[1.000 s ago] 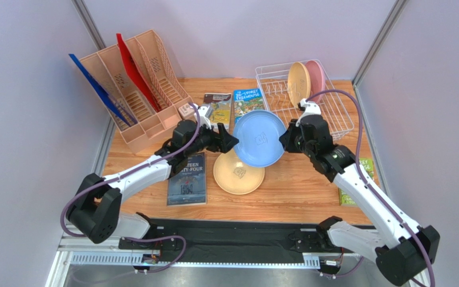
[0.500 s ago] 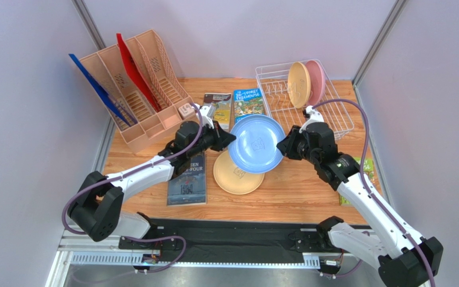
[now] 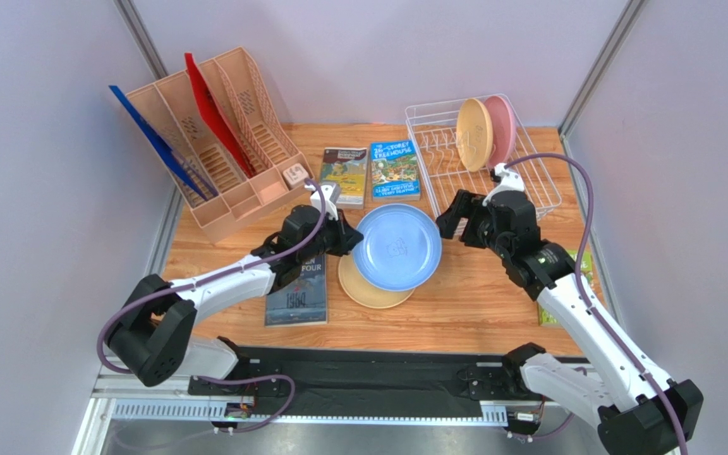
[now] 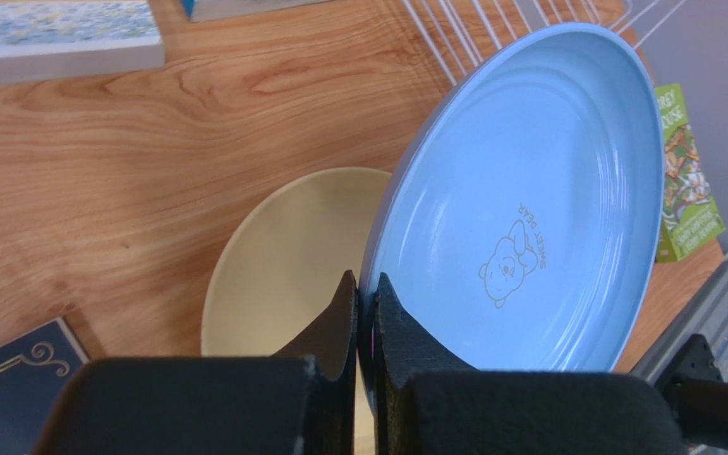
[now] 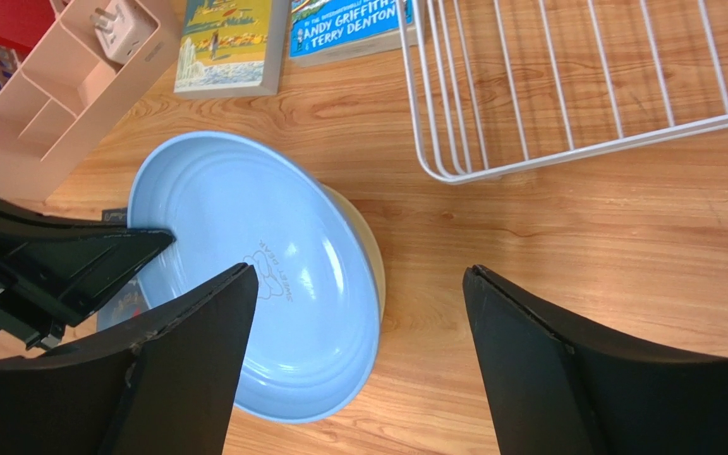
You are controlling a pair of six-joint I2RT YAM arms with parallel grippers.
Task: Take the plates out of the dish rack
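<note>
The light blue plate hangs tilted over a pale tan plate that lies flat on the table. My left gripper is shut on the blue plate's left rim, and the left wrist view shows its fingertips pinching the rim of the blue plate above the tan plate. My right gripper stands open just right of the plate, touching nothing. In the right wrist view its jaws gape above the blue plate. The white wire dish rack holds a tan plate and a pink plate upright.
A peach file organiser with blue and red folders stands at the back left. Two books lie mid-back, a dark book lies under my left arm, and a green book lies at the right edge.
My left gripper has shut on the blue plate's rim. My right gripper has let go and opened. The plate has moved left and lower, over the tan plate.
</note>
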